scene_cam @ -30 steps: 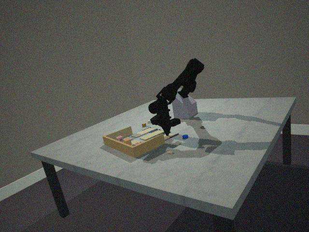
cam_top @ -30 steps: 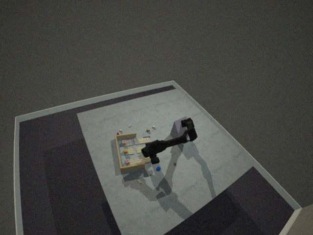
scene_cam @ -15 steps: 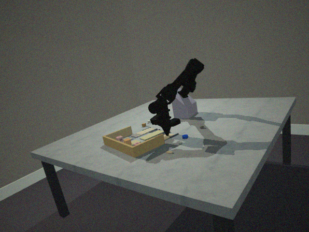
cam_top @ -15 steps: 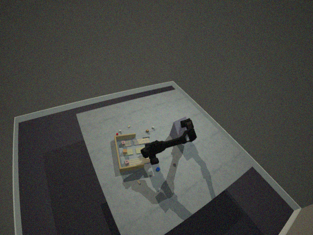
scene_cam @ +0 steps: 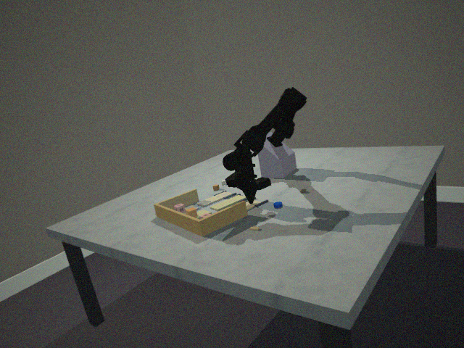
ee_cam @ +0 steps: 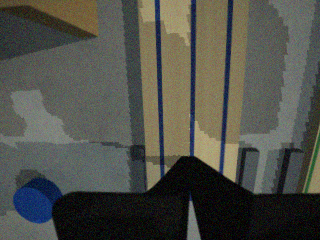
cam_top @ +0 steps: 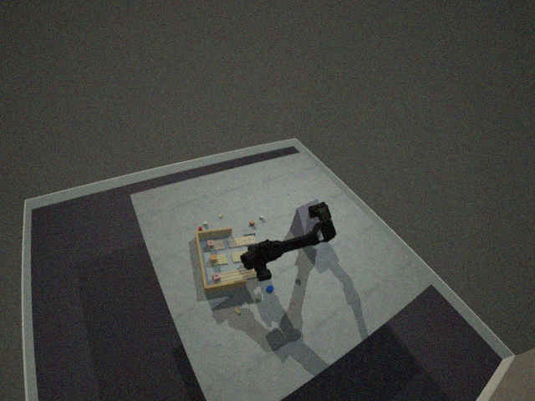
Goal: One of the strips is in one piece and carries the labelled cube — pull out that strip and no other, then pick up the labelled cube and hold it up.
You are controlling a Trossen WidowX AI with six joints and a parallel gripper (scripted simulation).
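Note:
My gripper (scene_cam: 251, 201) (ee_cam: 188, 163) is shut and empty, fingertips down over the near strip (cam_top: 237, 275) (ee_cam: 175, 100); contact cannot be told. This pale strip with blue lines shows no break in its visible part and runs to a pink cube (cam_top: 216, 276) (scene_cam: 204, 216). The middle strip shows a gap between its inner piece (cam_top: 221, 259) and outer piece (cam_top: 236, 257); an orange cube (cam_top: 213, 258) (scene_cam: 191, 211) is at its inner end. The far strip (cam_top: 245, 241) (scene_cam: 217, 198) has another pink cube (cam_top: 211, 243) (scene_cam: 180, 207); whether it is whole is unclear. Labels are unreadable.
A wooden walled tray (cam_top: 226, 285) (scene_cam: 225, 219) (ee_cam: 75, 12) surrounds the cubes and opens toward the arm. A blue round piece (cam_top: 269, 289) (scene_cam: 278, 204) (ee_cam: 37, 201) lies beside the gripper. Small orange (cam_top: 252, 223) (scene_cam: 215, 187), red (cam_top: 200, 228) and tan (cam_top: 237, 311) (scene_cam: 255, 228) pieces lie around.

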